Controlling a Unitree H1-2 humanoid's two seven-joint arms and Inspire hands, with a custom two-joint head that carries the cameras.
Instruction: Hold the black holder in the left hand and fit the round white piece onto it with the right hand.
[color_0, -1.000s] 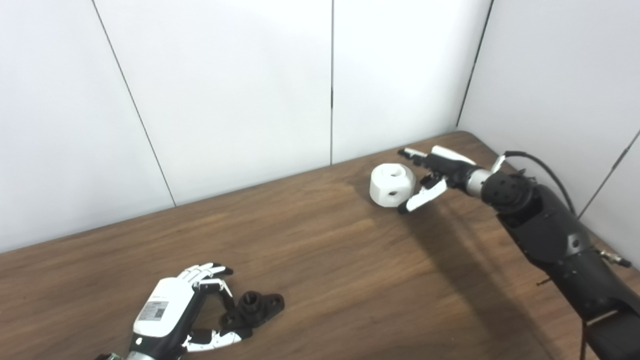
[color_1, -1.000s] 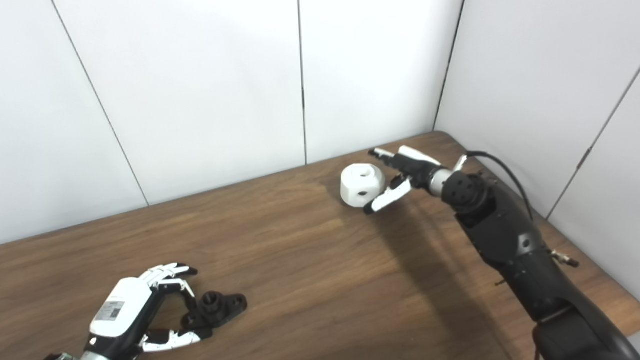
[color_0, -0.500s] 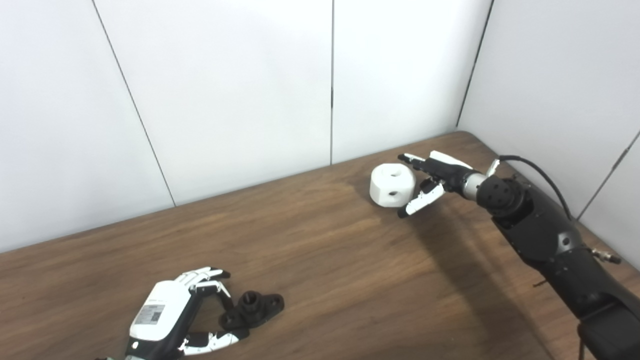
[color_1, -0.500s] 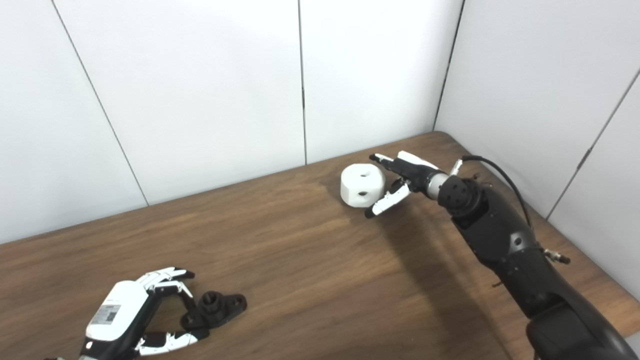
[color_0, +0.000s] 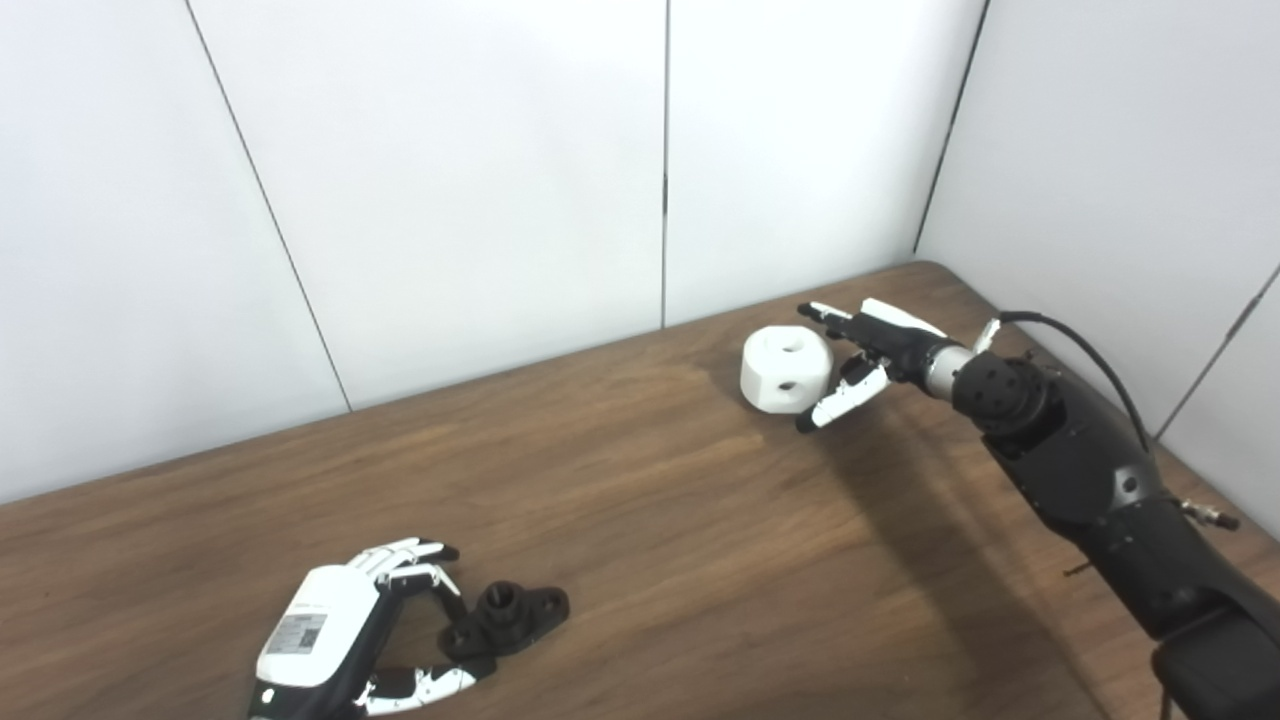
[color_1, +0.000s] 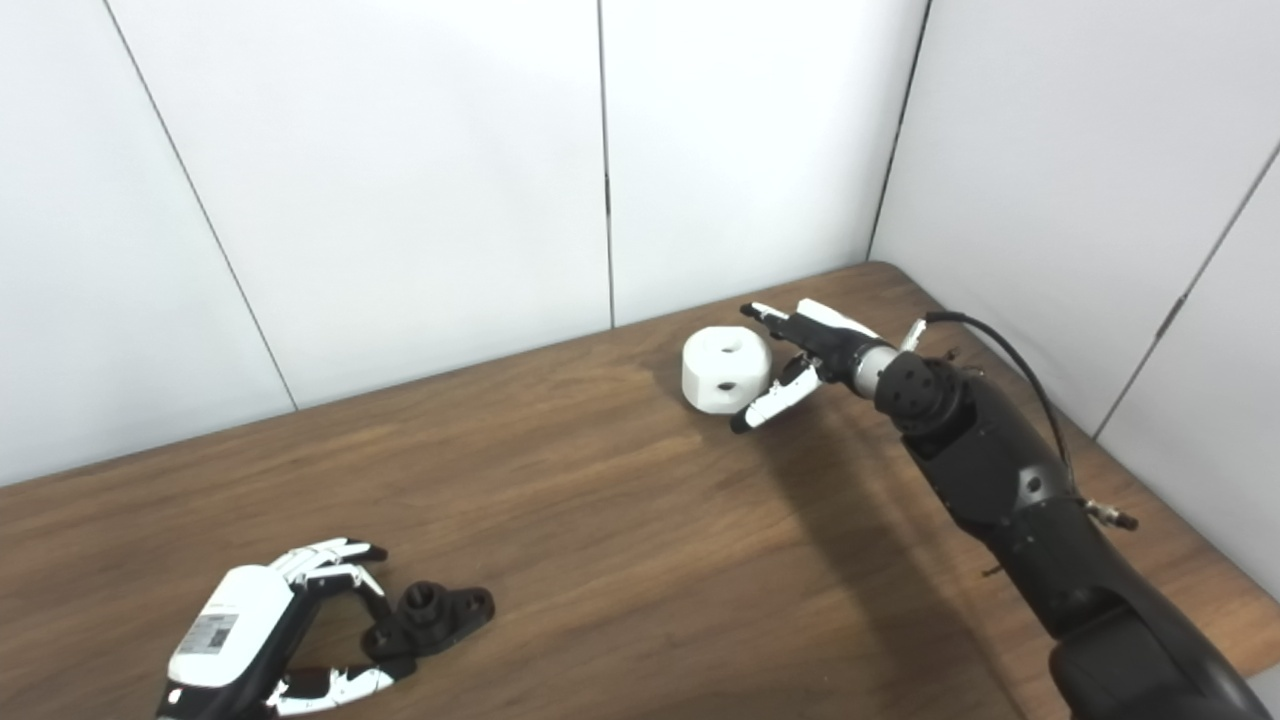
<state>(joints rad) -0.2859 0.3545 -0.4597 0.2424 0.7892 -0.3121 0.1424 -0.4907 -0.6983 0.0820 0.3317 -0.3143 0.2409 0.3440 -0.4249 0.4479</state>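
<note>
Left eye view: on the wooden table (color_0: 640, 520) the left hand (color_0: 345, 640), fingers spread and holding nothing, lies at the near left edge with its fingertips around the near end of the black holder (color_0: 507, 618), which rests flat on the wood; whether they touch it cannot be told. Right eye view: the round white piece (color_1: 725, 369) sits near the far right corner, well apart from the holder, and the right hand (color_1: 800, 365) is just beside it on its right, fingers parted, nothing gripped.
</note>
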